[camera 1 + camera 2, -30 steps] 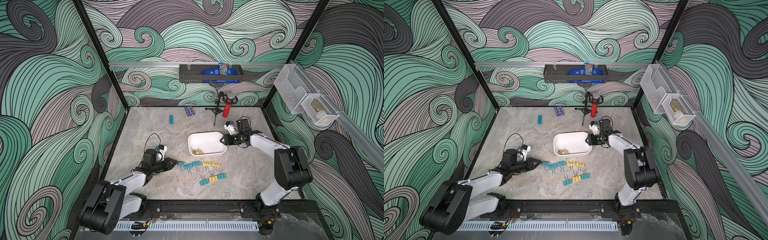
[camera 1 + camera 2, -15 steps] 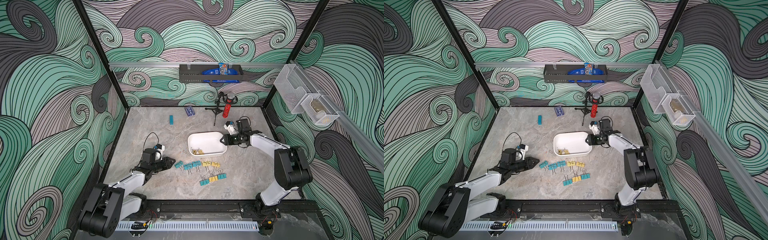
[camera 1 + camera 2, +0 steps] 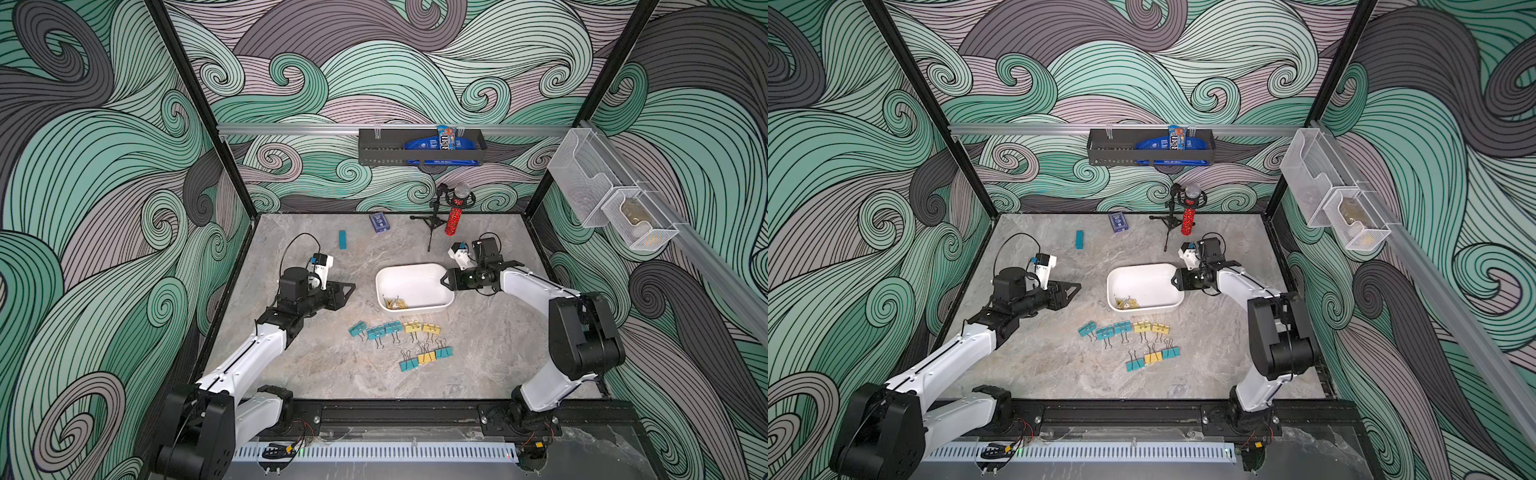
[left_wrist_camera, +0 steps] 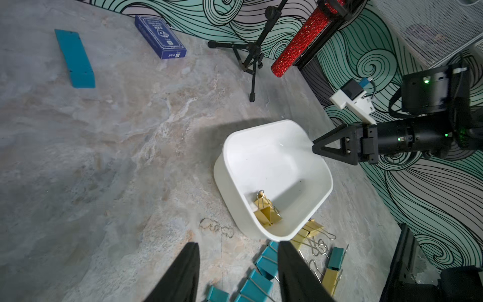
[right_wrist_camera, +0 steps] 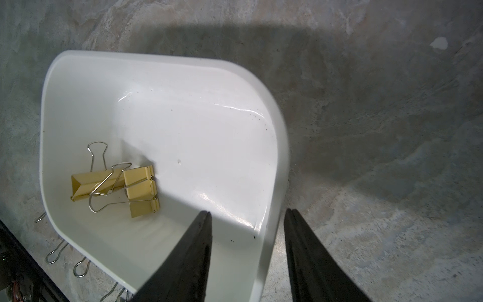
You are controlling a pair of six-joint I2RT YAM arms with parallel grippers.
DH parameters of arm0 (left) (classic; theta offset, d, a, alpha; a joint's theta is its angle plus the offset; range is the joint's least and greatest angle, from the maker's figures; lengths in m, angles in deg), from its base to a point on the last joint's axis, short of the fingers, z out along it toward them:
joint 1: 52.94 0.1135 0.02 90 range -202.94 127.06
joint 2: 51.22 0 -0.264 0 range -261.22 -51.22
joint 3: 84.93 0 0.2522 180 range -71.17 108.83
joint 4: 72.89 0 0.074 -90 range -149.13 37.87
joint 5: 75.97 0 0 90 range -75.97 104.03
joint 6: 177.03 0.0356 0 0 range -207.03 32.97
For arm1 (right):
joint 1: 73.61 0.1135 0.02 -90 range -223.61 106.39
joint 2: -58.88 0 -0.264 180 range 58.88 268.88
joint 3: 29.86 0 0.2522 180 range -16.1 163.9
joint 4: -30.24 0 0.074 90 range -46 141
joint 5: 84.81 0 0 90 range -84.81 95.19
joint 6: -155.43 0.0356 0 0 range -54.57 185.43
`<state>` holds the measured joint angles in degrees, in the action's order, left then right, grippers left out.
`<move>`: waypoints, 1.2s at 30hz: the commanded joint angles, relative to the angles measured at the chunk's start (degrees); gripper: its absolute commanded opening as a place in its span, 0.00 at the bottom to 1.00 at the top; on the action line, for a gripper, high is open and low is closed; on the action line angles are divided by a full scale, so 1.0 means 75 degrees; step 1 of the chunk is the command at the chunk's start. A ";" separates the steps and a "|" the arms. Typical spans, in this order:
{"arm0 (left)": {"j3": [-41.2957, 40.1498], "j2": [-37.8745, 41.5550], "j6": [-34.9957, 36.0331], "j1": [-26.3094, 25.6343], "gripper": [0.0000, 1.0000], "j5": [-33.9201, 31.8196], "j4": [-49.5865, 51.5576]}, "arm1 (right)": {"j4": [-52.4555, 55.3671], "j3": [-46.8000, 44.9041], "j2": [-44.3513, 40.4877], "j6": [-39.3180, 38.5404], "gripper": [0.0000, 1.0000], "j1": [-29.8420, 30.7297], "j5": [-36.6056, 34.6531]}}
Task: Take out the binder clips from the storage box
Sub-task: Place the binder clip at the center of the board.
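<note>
PLACE: robot lab cell | SIGNS: wave-print walls [image 3: 104, 187] — black frame posts [image 3: 204, 108]

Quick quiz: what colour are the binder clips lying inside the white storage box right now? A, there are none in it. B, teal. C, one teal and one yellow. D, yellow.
D: the right wrist view shows two binder clips lying in the storage box, both with yellow bodies; the teal clips lie outside it.

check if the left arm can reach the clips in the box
Probably yes: the left tool is open, the yellow binder clips lie in the storage box corner nearest it, and the right tool straddles the far wall.
</note>
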<state>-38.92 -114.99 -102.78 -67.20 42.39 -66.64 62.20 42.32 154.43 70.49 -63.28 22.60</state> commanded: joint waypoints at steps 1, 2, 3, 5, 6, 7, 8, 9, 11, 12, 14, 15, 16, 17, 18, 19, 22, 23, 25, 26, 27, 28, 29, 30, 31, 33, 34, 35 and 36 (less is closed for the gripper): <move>0.0423 -0.0167 0.1006 -0.0557 0.54 -0.0167 0.0065 | -0.0065 -0.0031 -0.0123 -0.0098 0.48 0.0035 -0.0082; 0.0472 -0.0235 0.1258 -0.0801 0.54 -0.0282 -0.0034 | -0.0061 -0.0031 -0.0117 -0.0096 0.48 0.0040 -0.0083; 0.0535 -0.0349 0.1567 -0.1023 0.55 -0.0315 -0.0062 | -0.0065 -0.0031 -0.0104 -0.0100 0.48 0.0032 -0.0095; 0.0741 -0.0607 0.2131 -0.1413 0.55 -0.0298 0.0055 | -0.0062 -0.0030 -0.0068 -0.0110 0.48 0.0034 -0.0115; 0.0876 -0.0769 0.2424 -0.1593 0.55 -0.0365 0.0206 | -0.0066 -0.0030 -0.0057 -0.0101 0.48 0.0041 -0.0136; 0.1019 -0.0898 0.2629 -0.1700 0.56 -0.0474 0.0336 | -0.0058 -0.0020 -0.0039 -0.0109 0.48 0.0035 -0.0139; 0.1167 -0.1057 0.2825 -0.1841 0.57 -0.0598 0.0485 | -0.0055 -0.0019 -0.0009 -0.0109 0.48 0.0033 -0.0141; 0.1312 -0.1197 0.2989 -0.1930 0.59 -0.0679 0.0610 | -0.0055 -0.0008 0.0010 -0.0109 0.48 0.0034 -0.0142; 0.1588 -0.1480 0.3258 -0.2056 0.61 -0.0693 0.0798 | -0.0059 0.0004 0.0060 -0.0101 0.48 0.0037 -0.0154; 0.1750 -0.1646 0.3373 -0.2117 0.61 -0.0688 0.0921 | -0.0057 0.0005 0.0077 -0.0111 0.48 0.0039 -0.0165; 0.2066 -0.1985 0.3551 -0.2194 0.61 -0.0709 0.1189 | -0.0058 0.0005 0.0103 -0.0123 0.48 0.0039 -0.0166; 0.2227 -0.2166 0.3625 -0.2237 0.61 -0.0713 0.1321 | -0.0049 0.0005 0.0104 -0.0118 0.48 0.0039 -0.0173; 0.2346 -0.2305 0.3689 -0.2266 0.61 -0.0712 0.1466 | -0.0054 0.0005 0.0116 -0.0117 0.48 0.0041 -0.0177; 0.2497 -0.2612 0.3765 -0.2327 0.61 -0.0750 0.1611 | -0.0055 0.0015 0.0126 -0.0114 0.48 0.0036 -0.0177; 0.2638 -0.2800 0.3816 -0.2393 0.61 -0.0811 0.1760 | -0.0052 0.0016 0.0131 -0.0119 0.47 0.0037 -0.0181; 0.2750 -0.2935 0.3874 -0.2451 0.61 -0.0895 0.1886 | -0.0051 0.0016 0.0133 -0.0115 0.48 0.0029 -0.0177; 0.3045 -0.3362 0.3999 -0.2681 0.61 -0.1237 0.2147 | -0.0051 0.0016 0.0148 -0.0131 0.48 0.0024 -0.0177; 0.3149 -0.3501 0.3998 -0.2739 0.61 -0.1337 0.2238 | -0.0050 0.0016 0.0145 -0.0134 0.48 0.0040 -0.0176; 0.3379 -0.3748 0.4018 -0.2815 0.59 -0.1582 0.2464 | -0.0055 0.0016 0.0142 -0.0127 0.48 0.0035 -0.0165; 0.3516 -0.3902 0.4044 -0.2860 0.58 -0.1749 0.2631 | -0.0054 0.0010 0.0139 -0.0135 0.48 0.0036 -0.0166; 0.3660 -0.4049 0.4096 -0.2905 0.57 -0.1882 0.2822 | -0.0053 0.0006 0.0141 -0.0134 0.48 0.0038 -0.0165; 0.3817 -0.4202 0.4115 -0.2946 0.56 -0.2019 0.2984 | -0.0052 0.0005 0.0141 -0.0135 0.48 0.0037 -0.0165; 0.3953 -0.4372 0.4149 -0.3001 0.55 -0.2160 0.3130 | -0.0047 0.0016 0.0151 -0.0135 0.48 0.0038 -0.0153; 0.4104 -0.4534 0.4184 -0.3058 0.53 -0.2305 0.3291 | -0.0050 0.0016 0.0165 -0.0134 0.48 0.0036 -0.0147; 0.4224 -0.4679 0.4186 -0.3108 0.52 -0.2470 0.3406 | -0.0059 0.0016 0.0175 -0.0136 0.48 0.0022 -0.0145; 0.4447 -0.4953 0.4174 -0.3205 0.47 -0.2798 0.3612 | -0.0057 0.0016 0.0185 -0.0136 0.48 0.0035 -0.0138; 0.4514 -0.5049 0.4135 -0.3228 0.46 -0.2942 0.3657 | -0.0053 0.0016 0.0180 -0.0131 0.48 0.0023 -0.0136; 0.4570 -0.5118 0.4105 -0.3242 0.44 -0.3036 0.3699 | -0.0053 0.0016 0.0176 -0.0135 0.48 0.0032 -0.0147; 0.4593 -0.5188 0.4082 -0.3249 0.43 -0.3097 0.3708 | -0.0050 0.0028 0.0181 -0.0141 0.48 0.0036 -0.0139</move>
<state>-6.65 -152.36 -72.55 -91.00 23.29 -42.90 62.20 42.32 155.22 70.27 -63.28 21.60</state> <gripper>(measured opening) 0.441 0.475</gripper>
